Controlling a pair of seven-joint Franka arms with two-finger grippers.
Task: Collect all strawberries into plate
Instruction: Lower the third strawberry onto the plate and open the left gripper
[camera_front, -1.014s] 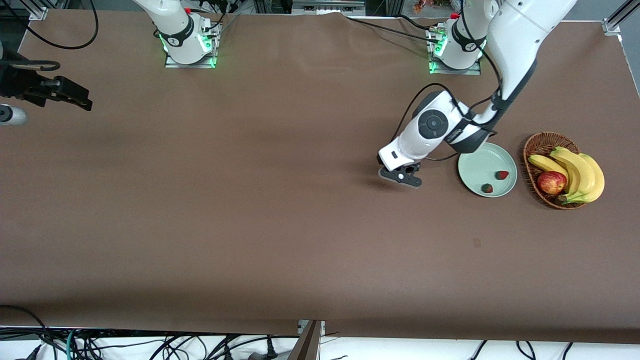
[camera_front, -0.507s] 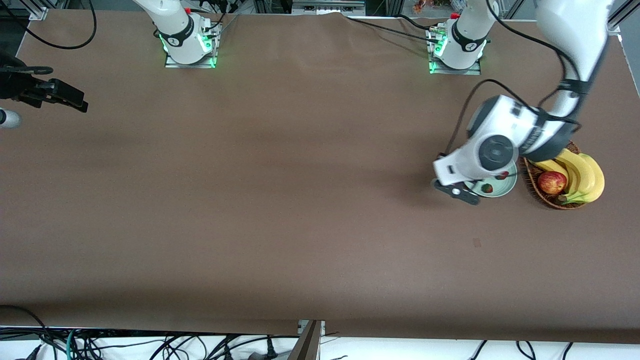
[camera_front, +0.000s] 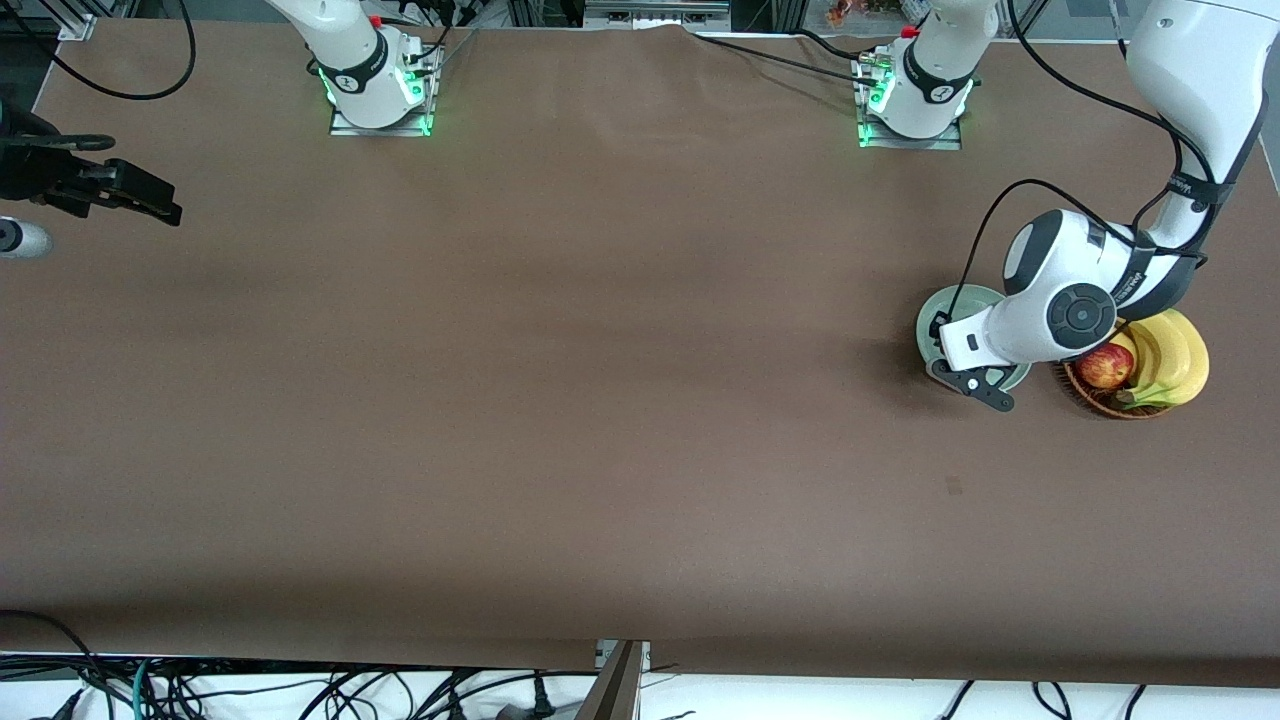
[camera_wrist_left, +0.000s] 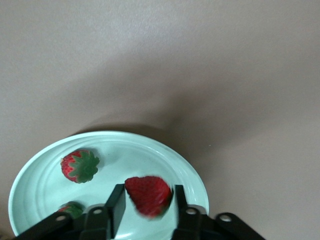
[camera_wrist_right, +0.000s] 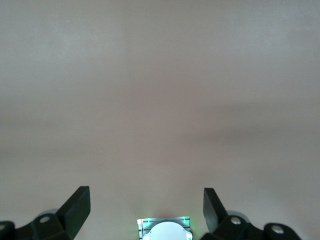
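My left gripper (camera_front: 975, 385) hangs over the pale mint-green plate (camera_front: 938, 308), at the side toward the right arm's end. In the left wrist view the left gripper (camera_wrist_left: 149, 192) is letting go of a red strawberry (camera_wrist_left: 147, 195) just above the plate (camera_wrist_left: 40, 190). Two more strawberries lie in the plate: one with its green cap showing (camera_wrist_left: 79, 165), and one partly hidden by my fingers (camera_wrist_left: 70, 209). In the front view the arm hides the strawberries. My right gripper (camera_front: 150, 205) waits, open and empty (camera_wrist_right: 146, 200), at the right arm's end of the table.
A brown wicker basket (camera_front: 1092, 400) stands beside the plate at the left arm's end of the table. It holds a red-yellow apple (camera_front: 1103, 366) and bananas (camera_front: 1178, 352). The left arm's wrist partly covers it. The table is covered in brown cloth (camera_front: 600, 400).
My left arm has swung from the bare table toward the left arm's end and now hangs over the plate. The right gripper has barely shifted.
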